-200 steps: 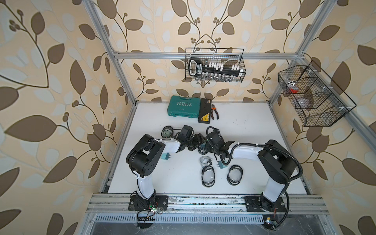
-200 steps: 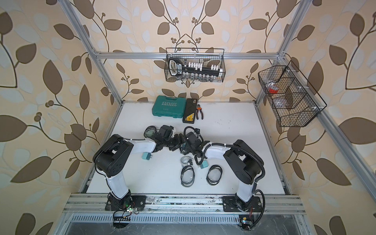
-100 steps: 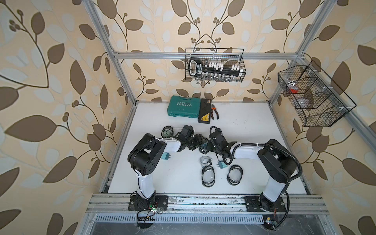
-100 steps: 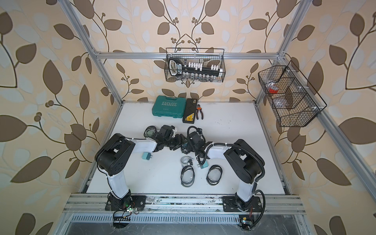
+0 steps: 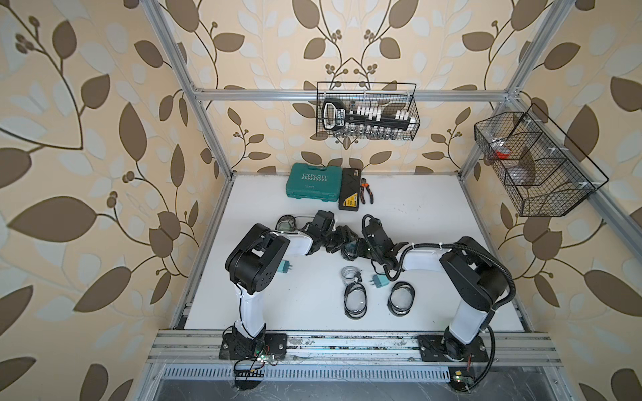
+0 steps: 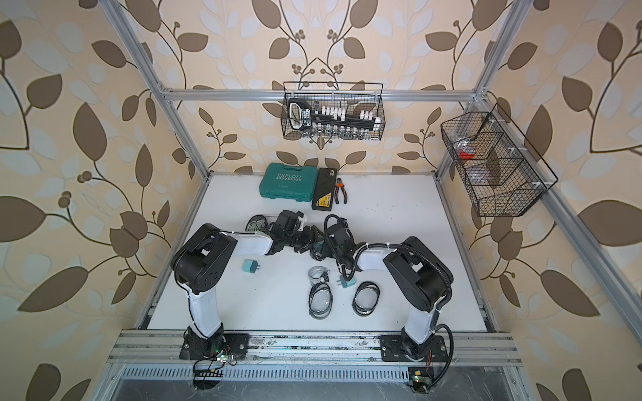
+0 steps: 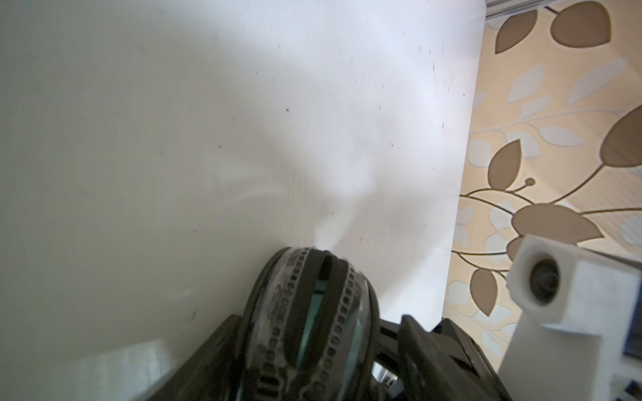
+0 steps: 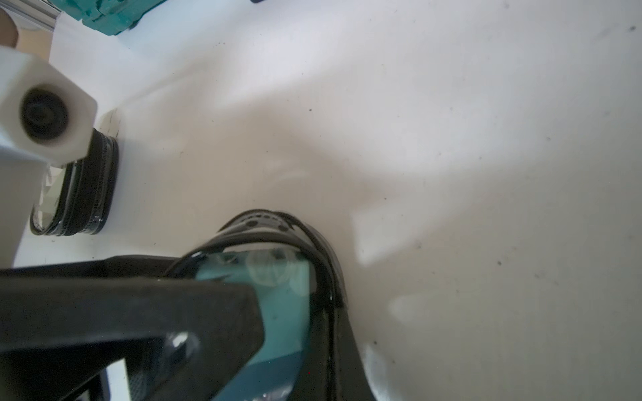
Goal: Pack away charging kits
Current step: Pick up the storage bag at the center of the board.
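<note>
While the left pincer widely surrounds and right pincer tightly grips the pouch, leaf-patterned walls enclose the white table.

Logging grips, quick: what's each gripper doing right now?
Left gripper: open around the clear oval black-rimmed zip pouch.
Right gripper: shut on the same pouch.

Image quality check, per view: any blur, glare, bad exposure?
Both top views: sharp, evenly lit white table, no glare. Left wrist: oval clear black-rimmed zip pouch blurred; bright light patch on the table beyond it. Right wrist: same pouch soft, too close; black gripper finger nearly featureless dark.
</note>
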`<state>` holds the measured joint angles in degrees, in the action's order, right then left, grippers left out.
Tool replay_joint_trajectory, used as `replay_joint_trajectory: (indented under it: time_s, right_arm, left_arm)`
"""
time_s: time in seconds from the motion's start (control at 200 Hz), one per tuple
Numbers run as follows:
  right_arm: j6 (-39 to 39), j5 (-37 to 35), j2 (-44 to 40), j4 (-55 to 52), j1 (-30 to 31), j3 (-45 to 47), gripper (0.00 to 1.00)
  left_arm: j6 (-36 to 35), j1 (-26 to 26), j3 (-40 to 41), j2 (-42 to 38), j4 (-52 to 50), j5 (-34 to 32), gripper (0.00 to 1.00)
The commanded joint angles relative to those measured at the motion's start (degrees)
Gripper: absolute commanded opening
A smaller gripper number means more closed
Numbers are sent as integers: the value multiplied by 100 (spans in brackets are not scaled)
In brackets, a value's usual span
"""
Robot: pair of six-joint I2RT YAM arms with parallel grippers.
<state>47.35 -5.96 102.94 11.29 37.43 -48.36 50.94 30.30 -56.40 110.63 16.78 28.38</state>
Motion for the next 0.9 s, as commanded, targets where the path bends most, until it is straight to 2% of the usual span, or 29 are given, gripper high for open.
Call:
replay_joint_trajectory:
  time_s: [0.0,0.315,0.375,0.43,0.5,0.57,0.705,0.895]
  right_arm:
    - [-143,110,133,-236,-8,172,0]
    - [-178,127,77,-237,-8,134,0]
    - [-183,130,69,-237,-7,126,0]
    - [-190,130,70,-245,-8,119,0]
    - [-191,129,69,-266,-8,105,0]
    - [-191,121,73,-268,-8,91,0]
    - [-192,130,94,-308,-8,57,0]
    - [-183,130,58,-320,-8,60,0]
  left_arm:
    - [-154,42,168,561,-1160,-263,66]
    - [-299,46,-20,852,-1455,-324,52]
    - [-321,41,-37,868,-1496,-337,54]
    - [-343,51,-72,882,-1578,-359,65]
    - [-387,65,-90,886,-1624,-360,69]
    - [-428,88,-104,892,-1654,-368,69]
    - [-513,123,-147,962,-1746,-353,62]
    - [-607,168,-103,1026,-1853,-452,63]
